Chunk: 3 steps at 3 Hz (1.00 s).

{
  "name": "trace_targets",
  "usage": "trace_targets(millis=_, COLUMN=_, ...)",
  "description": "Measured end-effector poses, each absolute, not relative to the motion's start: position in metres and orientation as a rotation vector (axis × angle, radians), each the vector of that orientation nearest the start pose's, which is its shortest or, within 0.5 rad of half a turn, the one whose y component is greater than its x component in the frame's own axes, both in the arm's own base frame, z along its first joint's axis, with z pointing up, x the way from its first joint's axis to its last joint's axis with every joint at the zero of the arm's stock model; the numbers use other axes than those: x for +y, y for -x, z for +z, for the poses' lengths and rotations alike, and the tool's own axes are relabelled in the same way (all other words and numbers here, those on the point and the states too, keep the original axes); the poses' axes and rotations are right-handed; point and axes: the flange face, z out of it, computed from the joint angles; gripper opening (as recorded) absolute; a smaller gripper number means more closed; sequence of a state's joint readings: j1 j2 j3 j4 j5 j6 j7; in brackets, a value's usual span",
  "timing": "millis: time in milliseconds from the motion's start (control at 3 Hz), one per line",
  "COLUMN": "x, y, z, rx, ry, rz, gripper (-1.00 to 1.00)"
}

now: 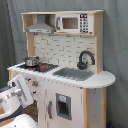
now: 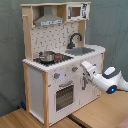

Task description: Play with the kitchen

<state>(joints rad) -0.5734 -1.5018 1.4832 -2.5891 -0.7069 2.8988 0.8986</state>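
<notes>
The toy kitchen stands against a grey curtain. A small steel pot sits on its hob, left of the grey sink and black faucet. The white arm is low in front of the knobs.

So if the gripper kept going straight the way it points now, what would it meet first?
Probably the toy kitchen's front panel, near the knobs above the oven door; the gripper already looks close, though depth is unclear.

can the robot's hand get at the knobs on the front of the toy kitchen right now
Probably yes. In the second exterior view the hand sits right at the kitchen front, level with the knobs, with nothing between them.
</notes>
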Motion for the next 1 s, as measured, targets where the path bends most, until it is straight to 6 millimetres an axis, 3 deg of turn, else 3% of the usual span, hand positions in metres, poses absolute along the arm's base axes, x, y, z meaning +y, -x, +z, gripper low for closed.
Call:
trace_targets(millis=333, x=0.356, y=-0.311, z=0.328, rx=0.804, ry=-1.424, rz=1.332, gripper=1.0)
trace_targets(millis=1000, x=0.387, y=-0.333, z=0.325, rx=0.926, ry=-1.446, rz=1.368, gripper=1.0)
